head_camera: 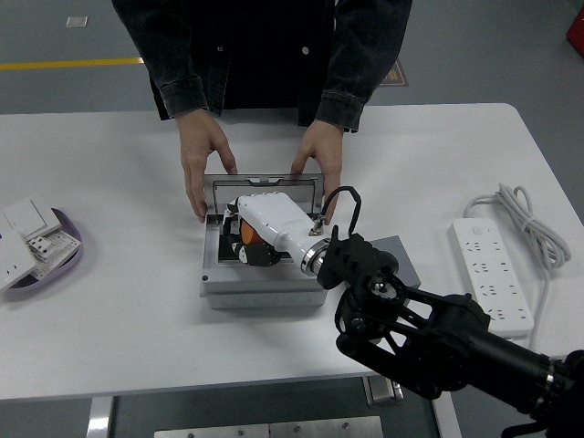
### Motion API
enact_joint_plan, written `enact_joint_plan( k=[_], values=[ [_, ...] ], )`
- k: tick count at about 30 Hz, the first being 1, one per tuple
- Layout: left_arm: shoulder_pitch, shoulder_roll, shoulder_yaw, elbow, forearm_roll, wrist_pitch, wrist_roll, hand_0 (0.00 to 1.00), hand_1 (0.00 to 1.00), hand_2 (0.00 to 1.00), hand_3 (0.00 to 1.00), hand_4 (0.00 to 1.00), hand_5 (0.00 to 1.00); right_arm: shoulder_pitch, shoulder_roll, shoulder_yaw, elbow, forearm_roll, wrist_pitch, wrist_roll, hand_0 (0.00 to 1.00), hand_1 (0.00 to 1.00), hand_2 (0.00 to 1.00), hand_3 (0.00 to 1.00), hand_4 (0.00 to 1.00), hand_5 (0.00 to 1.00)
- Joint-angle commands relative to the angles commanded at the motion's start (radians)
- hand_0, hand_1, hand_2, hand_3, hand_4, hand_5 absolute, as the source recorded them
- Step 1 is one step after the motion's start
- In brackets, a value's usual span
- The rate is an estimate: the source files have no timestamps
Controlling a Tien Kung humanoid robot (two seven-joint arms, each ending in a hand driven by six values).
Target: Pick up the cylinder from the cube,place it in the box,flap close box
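Observation:
The grey box (260,290) stands open in the middle of the table, its lid (265,187) raised at the back. My right hand (243,243) reaches down into the box from the right, white back uppermost. Its black fingers (257,256) are curled around the orange cylinder (245,234), of which only a small part shows under the hand. The grey cube (400,252) lies right of the box, mostly hidden behind my black forearm (411,319). A person at the far side holds the box with both hands, one (203,169) at its left back corner and one (318,164) at its right.
A white power strip (493,274) with its coiled cable (529,219) lies at the right. A purple tray (66,239) with white switch parts sits at the left edge. The person's body stands close behind the box.

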Motion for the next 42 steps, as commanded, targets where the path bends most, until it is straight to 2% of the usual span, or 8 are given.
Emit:
enact_joint_plan(
  k=[2, 3, 7, 8, 13, 14, 31, 42],
  values=[
    [0.000, 0.001, -0.001, 0.000, 0.002, 0.000, 0.000, 0.588, 0.612, 0.606, 0.633, 0.655, 0.170, -0.001, -0.001, -0.001, -0.001, 0.007, 0.005, 0.003, 0.002, 0.118, 0.313, 0.427, 0.002, 0.002],
    [0.000, 0.001, -0.002, 0.000, 0.002, 0.000, 0.000, 0.588, 0.613, 0.606, 0.633, 0.655, 0.170, -0.002, -0.002, -0.002, -0.002, 0.010, 0.008, 0.003, 0.139, 0.325, 0.518, 0.585, 0.072, 0.002],
    [0.000, 0.001, -0.001, 0.000, 0.002, 0.000, 0.000, 0.588, 0.613, 0.606, 0.633, 0.655, 0.170, -0.004, -0.003, -0.007, -0.005, 0.010, 0.037, -0.002, 0.139, 0.325, 0.518, 0.585, 0.072, 0.002],
    [0.000, 0.001, 0.000, 0.000, 0.001, 0.000, 0.000, 0.588, 0.613, 0.606, 0.633, 0.654, 0.168, -0.004, -0.004, -0.008, -0.006, 0.007, 0.048, -0.005, 0.643, 0.632, 0.651, 0.681, 0.377, 0.210],
    [-0.001, 0.001, 0.000, 0.000, 0.002, 0.000, 0.000, 0.588, 0.613, 0.606, 0.633, 0.654, 0.168, -0.007, -0.006, -0.012, -0.008, -0.011, 0.085, -0.016, 0.643, 0.632, 0.651, 0.681, 0.377, 0.210],
    [-0.001, 0.000, -0.001, 0.000, 0.002, 0.000, 0.000, 0.588, 0.613, 0.606, 0.633, 0.652, 0.166, -0.007, -0.006, -0.012, -0.007, -0.014, 0.087, -0.016, 0.761, 0.677, 0.703, 0.708, 0.589, 0.212],
    [0.000, -0.004, 0.011, 0.000, -0.010, 0.000, -0.004, 0.588, 0.613, 0.605, 0.632, 0.651, 0.163, -0.025, -0.026, 0.020, 0.037, 0.074, 0.027, 0.043, 0.835, 0.708, 0.738, 0.753, 0.683, 0.193],
    [0.005, -0.008, 0.009, 0.000, -0.008, -0.001, -0.004, 0.588, 0.613, 0.606, 0.632, 0.650, 0.162, -0.042, -0.163, 0.069, 0.225, 0.396, -0.017, 0.098, 0.809, 0.685, 0.708, 0.712, 0.711, 0.206]
  ],
)
